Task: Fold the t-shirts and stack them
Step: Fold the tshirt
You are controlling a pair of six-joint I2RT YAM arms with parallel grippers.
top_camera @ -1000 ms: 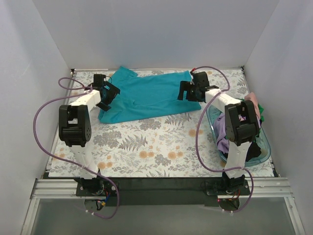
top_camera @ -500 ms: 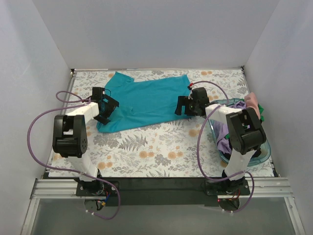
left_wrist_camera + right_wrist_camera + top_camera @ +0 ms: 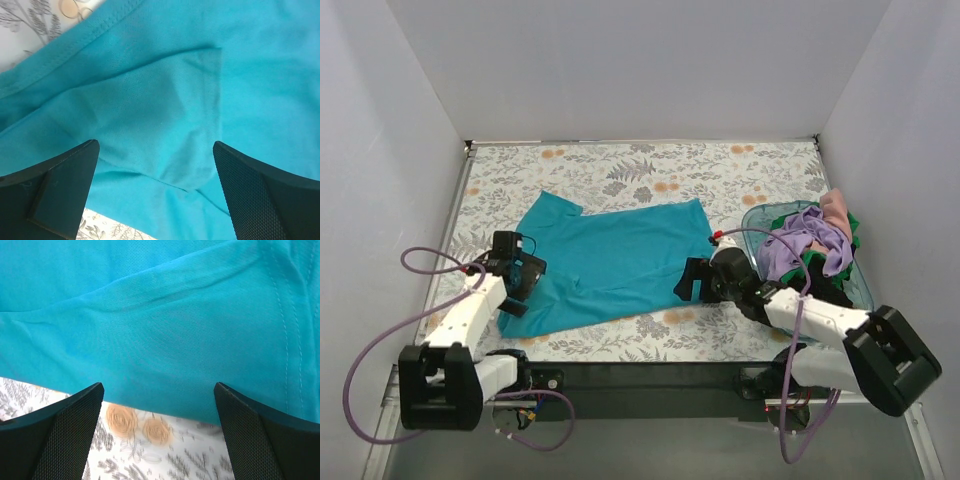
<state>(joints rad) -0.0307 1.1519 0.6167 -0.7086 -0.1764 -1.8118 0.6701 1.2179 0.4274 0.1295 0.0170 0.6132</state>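
Toward the near edge of the floral-printed table [image 3: 620, 180] the teal cotton t-shirt [image 3: 610, 262] lies spread flat; the left gripper [image 3: 523, 283] sits at its left edge, fingers spread wide; the right gripper [image 3: 688, 282] sits at its right hem, likewise released, seemingly resting on the cloth; the clear plastic basket [image 3: 757, 213] of clothes stands just beside it.

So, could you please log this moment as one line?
teal t-shirt: spread on table | left gripper: open over shirt | right gripper: open over shirt edge | bin: unfolded clothes
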